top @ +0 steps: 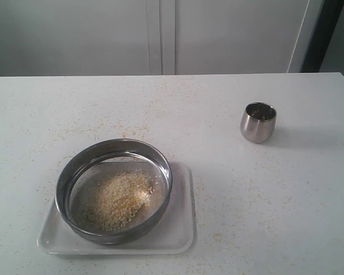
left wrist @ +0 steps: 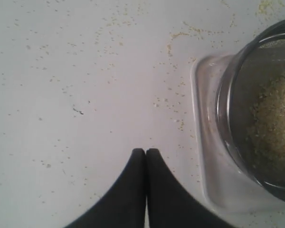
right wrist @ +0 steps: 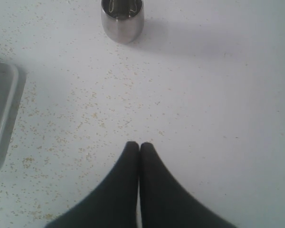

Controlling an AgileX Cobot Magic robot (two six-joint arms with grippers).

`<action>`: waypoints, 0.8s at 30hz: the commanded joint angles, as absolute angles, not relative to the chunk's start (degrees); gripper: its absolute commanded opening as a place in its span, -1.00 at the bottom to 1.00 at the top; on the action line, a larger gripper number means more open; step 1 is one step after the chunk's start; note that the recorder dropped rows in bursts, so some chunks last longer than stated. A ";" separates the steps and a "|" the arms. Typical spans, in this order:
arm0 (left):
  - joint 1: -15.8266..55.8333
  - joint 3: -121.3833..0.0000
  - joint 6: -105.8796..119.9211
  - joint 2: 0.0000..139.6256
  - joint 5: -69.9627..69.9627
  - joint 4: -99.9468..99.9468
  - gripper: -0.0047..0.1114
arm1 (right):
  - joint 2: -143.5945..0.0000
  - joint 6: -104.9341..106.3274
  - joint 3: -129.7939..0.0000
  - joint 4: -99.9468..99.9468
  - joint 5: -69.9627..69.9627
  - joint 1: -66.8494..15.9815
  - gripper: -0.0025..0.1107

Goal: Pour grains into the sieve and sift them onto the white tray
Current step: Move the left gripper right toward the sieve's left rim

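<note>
The round steel sieve (top: 114, 189) rests on the white tray (top: 180, 229) near the table's front left. A heap of pale and yellow grains (top: 117, 197) lies on its mesh. Neither arm shows in the exterior view. In the left wrist view my left gripper (left wrist: 146, 152) is shut and holds nothing, hanging over bare table beside the white tray (left wrist: 206, 142) and the sieve (left wrist: 256, 118). In the right wrist view my right gripper (right wrist: 139, 145) is shut and empty too, with a corner of the white tray (right wrist: 2, 109) off to one side.
A small rounded steel cup (top: 258, 121) stands upright on the table's right half, also seen as the cup (right wrist: 122, 19) ahead of my right gripper. Loose grains are scattered over the white tabletop (top: 264, 195) around the tray. A pale wall runs behind the table.
</note>
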State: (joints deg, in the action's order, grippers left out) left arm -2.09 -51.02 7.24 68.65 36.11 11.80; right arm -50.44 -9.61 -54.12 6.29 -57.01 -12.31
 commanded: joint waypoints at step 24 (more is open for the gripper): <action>18.07 -68.40 -6.73 92.75 39.48 2.02 -0.92 | -50.09 -9.18 -53.94 6.20 -56.94 -11.93 -0.96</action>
State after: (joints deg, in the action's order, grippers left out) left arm 17.80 -68.08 -6.20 92.96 39.93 1.84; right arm -50.44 -9.61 -54.12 6.29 -57.01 -12.31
